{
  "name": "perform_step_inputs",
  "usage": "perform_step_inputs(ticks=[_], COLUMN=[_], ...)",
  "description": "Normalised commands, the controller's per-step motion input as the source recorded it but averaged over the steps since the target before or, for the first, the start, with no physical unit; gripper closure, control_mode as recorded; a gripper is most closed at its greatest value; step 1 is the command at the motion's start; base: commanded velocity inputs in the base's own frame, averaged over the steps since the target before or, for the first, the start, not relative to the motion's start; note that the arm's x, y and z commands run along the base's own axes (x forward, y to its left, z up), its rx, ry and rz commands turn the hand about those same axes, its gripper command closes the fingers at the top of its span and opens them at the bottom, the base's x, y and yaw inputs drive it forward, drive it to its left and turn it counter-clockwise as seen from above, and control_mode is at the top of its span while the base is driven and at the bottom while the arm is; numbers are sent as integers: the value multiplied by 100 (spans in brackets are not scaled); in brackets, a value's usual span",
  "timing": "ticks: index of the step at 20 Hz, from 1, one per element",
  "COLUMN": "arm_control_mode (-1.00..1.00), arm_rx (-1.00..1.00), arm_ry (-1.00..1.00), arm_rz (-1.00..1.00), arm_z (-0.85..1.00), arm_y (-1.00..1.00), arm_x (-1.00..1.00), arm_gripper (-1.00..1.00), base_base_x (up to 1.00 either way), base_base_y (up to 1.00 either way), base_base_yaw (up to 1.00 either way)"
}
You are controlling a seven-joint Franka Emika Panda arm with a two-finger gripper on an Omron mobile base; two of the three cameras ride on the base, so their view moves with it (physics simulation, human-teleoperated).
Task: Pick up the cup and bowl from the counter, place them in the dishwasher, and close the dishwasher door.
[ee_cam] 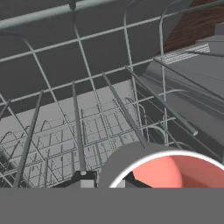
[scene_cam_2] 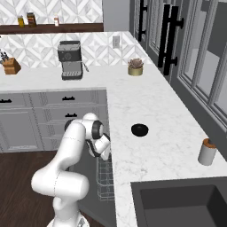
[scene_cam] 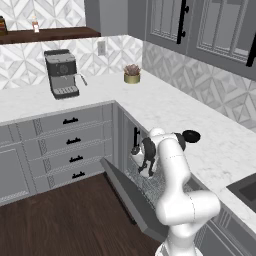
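A pale grey cup (ee_cam: 162, 168) with a red-pink interior is right in front of the hand camera, above the dishwasher's wire rack (ee_cam: 87, 131). The gripper (scene_cam: 146, 167) reaches down into the open dishwasher (scene_cam: 150, 187); its fingertips are hidden behind the cup and the arm, so whether the jaws grip the cup or stand apart from it cannot be told. The dishwasher door (scene_cam: 127, 197) hangs dropped open over the dark wood floor (scene_cam: 60, 225).

On the white marble counter (scene_cam_2: 155, 115) above, a small black bowl (scene_cam_2: 139, 130) rests alone — well apart from a brown-capped bottle (scene_cam_2: 207, 151) near the sink (scene_cam_2: 181, 204). Farther back stand a potted plant (scene_cam_2: 135, 67), an espresso machine (scene_cam_2: 70, 60) and a knife block (scene_cam_2: 9, 64). No brand or lettering is legible anywhere.
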Motion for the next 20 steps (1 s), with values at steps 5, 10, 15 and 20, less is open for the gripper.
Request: perform_step_inputs(ticks=[5, 10, 15, 20], arm_control_mode=[-100, -100, -100, -100], arm_rx=[4, 6, 0, 0], arm_ry=[23, 19, -3, -2], arm_rz=[8, 11, 8, 9], arm_z=[-81, -77, 4, 36], arm_y=[67, 98, 70, 39], arm_x=[3, -1, -30, -28], arm_gripper=[100, -100, -100, -100], base_base_x=[0, 0, 0, 0], base_base_y=[0, 0, 0, 0], base_base_yaw=[0, 0, 0, 0])
